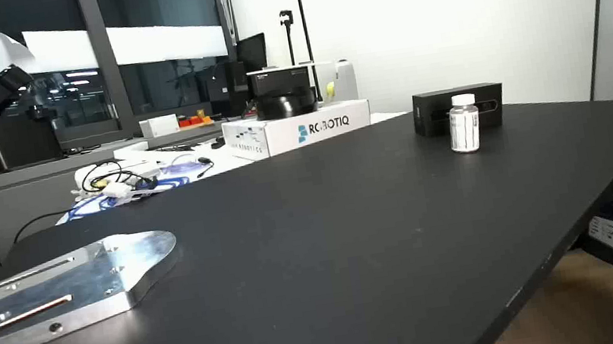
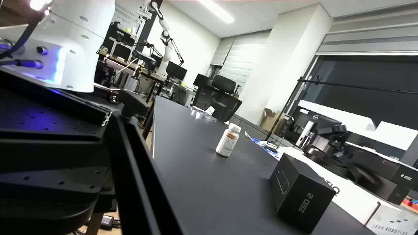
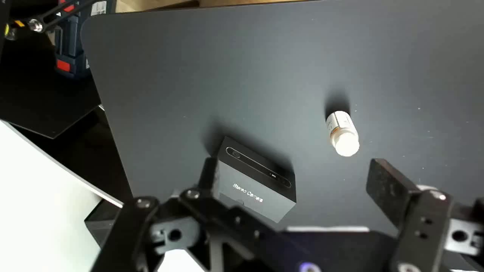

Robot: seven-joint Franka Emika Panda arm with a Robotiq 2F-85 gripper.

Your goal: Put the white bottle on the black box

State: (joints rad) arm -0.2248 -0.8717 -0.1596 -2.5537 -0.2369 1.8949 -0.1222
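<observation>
The white bottle (image 1: 464, 129) stands upright on the black table in both exterior views (image 2: 227, 142). In the wrist view the bottle (image 3: 341, 130) is seen from above, cap toward the gripper. The black box (image 1: 430, 115) lies on the same table, apart from the bottle, and shows in both exterior views (image 2: 302, 192). In the wrist view the black box (image 3: 257, 183) is at the lower middle, partly hidden by the left finger. My gripper (image 3: 298, 178) is open and empty above the table, with the bottle beyond its fingertips. The gripper is outside both exterior views.
A shiny metal plate (image 1: 94, 280) lies at one end of the table. A white Robotiq carton (image 1: 330, 126) with black items on top stands beyond the table's edge, near cables (image 1: 117, 189). The white robot base (image 2: 72, 49) stands beside the table.
</observation>
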